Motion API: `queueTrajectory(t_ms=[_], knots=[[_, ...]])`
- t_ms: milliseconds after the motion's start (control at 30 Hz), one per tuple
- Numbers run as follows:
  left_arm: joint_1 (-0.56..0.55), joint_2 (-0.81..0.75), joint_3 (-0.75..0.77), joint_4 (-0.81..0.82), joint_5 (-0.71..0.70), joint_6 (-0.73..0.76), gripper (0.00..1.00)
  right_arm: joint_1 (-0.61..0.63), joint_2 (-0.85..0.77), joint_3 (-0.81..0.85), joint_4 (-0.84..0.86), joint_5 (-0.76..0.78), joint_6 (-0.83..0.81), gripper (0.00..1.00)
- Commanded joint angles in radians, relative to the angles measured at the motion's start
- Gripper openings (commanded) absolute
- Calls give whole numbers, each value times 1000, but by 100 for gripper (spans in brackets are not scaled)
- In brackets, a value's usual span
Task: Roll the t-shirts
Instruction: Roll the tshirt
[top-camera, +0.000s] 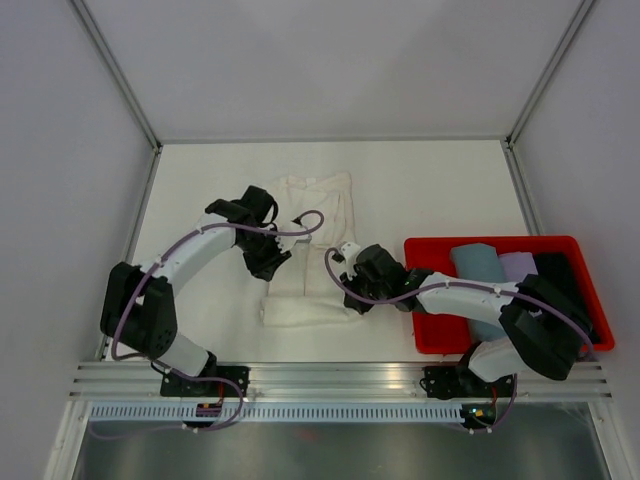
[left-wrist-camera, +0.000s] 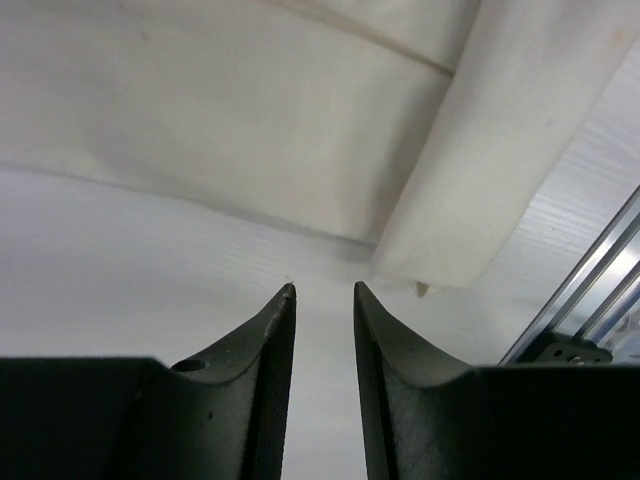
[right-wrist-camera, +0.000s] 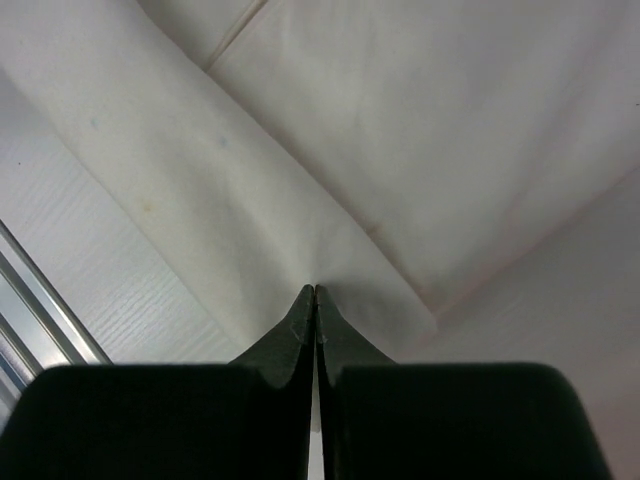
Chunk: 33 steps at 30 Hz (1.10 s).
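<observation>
Fingers (left-wrist-camera: 268, 345) of the left gripper (left-wrist-camera: 323, 300) stand a little apart with nothing between them, low over the bare table (left-wrist-camera: 150, 260), just beside the edge of the cream t-shirt (top-camera: 312, 245). The right gripper (right-wrist-camera: 316, 292) is closed, its tips pressed against the right end of the roll (top-camera: 305, 312). Whether a pinch of cloth sits between them I cannot tell.

The cream t-shirt lies in the middle of the table, folded into a long strip, with only its near end rolled up and the rest flat toward the far side. Three more t-shirts, grey-blue (top-camera: 478, 265), lilac (top-camera: 518, 265) and black (top-camera: 555, 270), lie in the red bin (top-camera: 430, 335) on the right.

The step in hand looks like rolling the strip away from the arms, and it seems barely begun. To do it well, the left gripper should probably move in to the roll's left end, so that each end is handled alike. Both ends then need to advance together. If one side leads, the roll will likely skew into a cone. Light downward pressure should keep the turns snug, and the flat part ahead wants to lie smooth, since soft cotton bunches easily.
</observation>
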Motion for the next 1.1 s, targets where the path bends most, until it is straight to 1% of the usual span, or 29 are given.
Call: queueTrajectory(t_ms=[0,33,100,167,200,300,333,400,433,467,600,767,933,1033,1067], knots=[[-98,-121,-91,26,32,-97,36,-4,-66,2,-18,33,33,4],[-130,-123,-116,36,31,-127,36,-2,-85,11,-27,33,34,4],[-149,-106,-179,87,12,-156,36,4,-105,19,-39,29,35,4],[-150,-88,-208,125,0,-196,35,21,-126,20,-46,37,19,4],[-152,-79,-227,153,-8,-203,35,48,-129,16,-47,39,16,3],[-152,-36,-242,187,-29,-226,35,65,-114,-12,-38,8,54,2],[-150,-22,-245,205,-32,-226,35,65,-117,-41,-2,-10,88,2],[-152,-13,-248,217,-37,-227,35,65,-129,-82,23,5,120,1],[-153,-3,-250,231,-38,-230,35,65,-134,-92,16,60,131,0],[-152,3,-254,234,-48,-233,35,62,-134,-101,10,78,149,0],[-153,20,-270,254,-66,-227,35,10,-123,-144,16,86,200,0],[-166,-6,-294,262,-107,-186,35,-30,-139,-144,-38,112,209,0],[-193,-78,-281,259,-112,-158,36,-44,-227,-112,-90,95,153,0],[-201,-146,-253,244,-88,-161,38,-42,-289,-75,-104,31,87,4],[-199,-158,-241,233,-84,-166,38,-42,-306,-54,-104,19,64,9]])
